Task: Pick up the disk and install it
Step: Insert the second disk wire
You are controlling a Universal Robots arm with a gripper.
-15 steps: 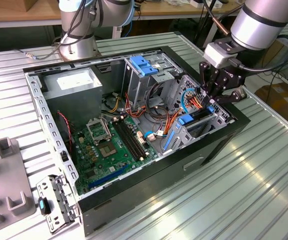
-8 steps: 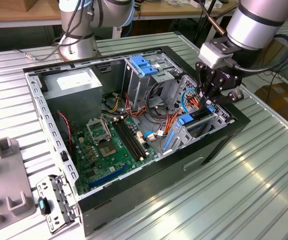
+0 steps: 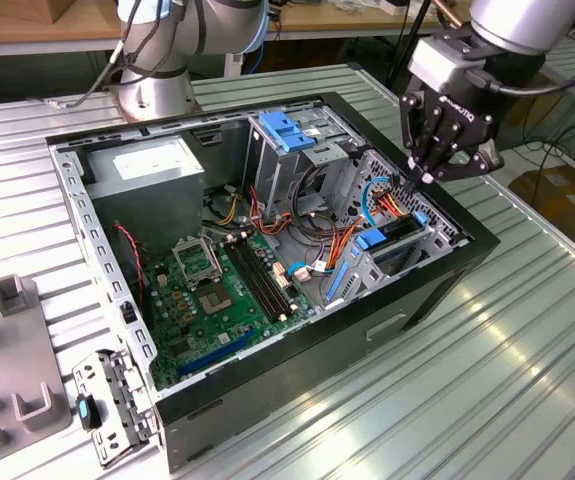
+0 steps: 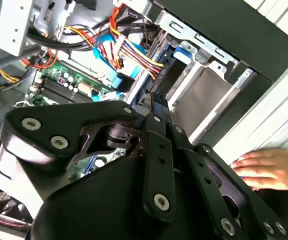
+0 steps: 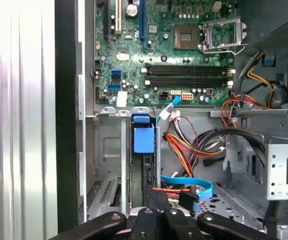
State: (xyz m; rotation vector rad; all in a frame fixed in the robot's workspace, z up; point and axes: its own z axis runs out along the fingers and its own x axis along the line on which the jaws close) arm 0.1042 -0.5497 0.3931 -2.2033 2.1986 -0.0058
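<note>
The disk [image 3: 399, 228] sits edge-up in the drive bay at the corner of the open computer case [image 3: 267, 385], on the exterior view's right. Its dark edge runs between blue rail tabs [image 3: 371, 239]. In the first wrist view the disk [image 5: 148, 172] is a dark strip below a blue tab [image 5: 144, 138]. In the second wrist view it [image 4: 167, 79] lies in the slot beside a blue tab [image 4: 182, 53]. My gripper [image 3: 414, 183] hangs just above the disk's top edge, fingers shut together with nothing between them. Whether the tips touch the disk I cannot tell.
Bundles of red, orange and blue cables [image 3: 387, 205] crowd the bay. A grey power supply [image 3: 152, 170], a metal cage with a blue top [image 3: 287, 135] and the motherboard [image 3: 212, 300] fill the case. A person's hand [image 4: 269, 169] rests on the ribbed table beside it. A loose bracket [image 3: 107, 400] lies outside.
</note>
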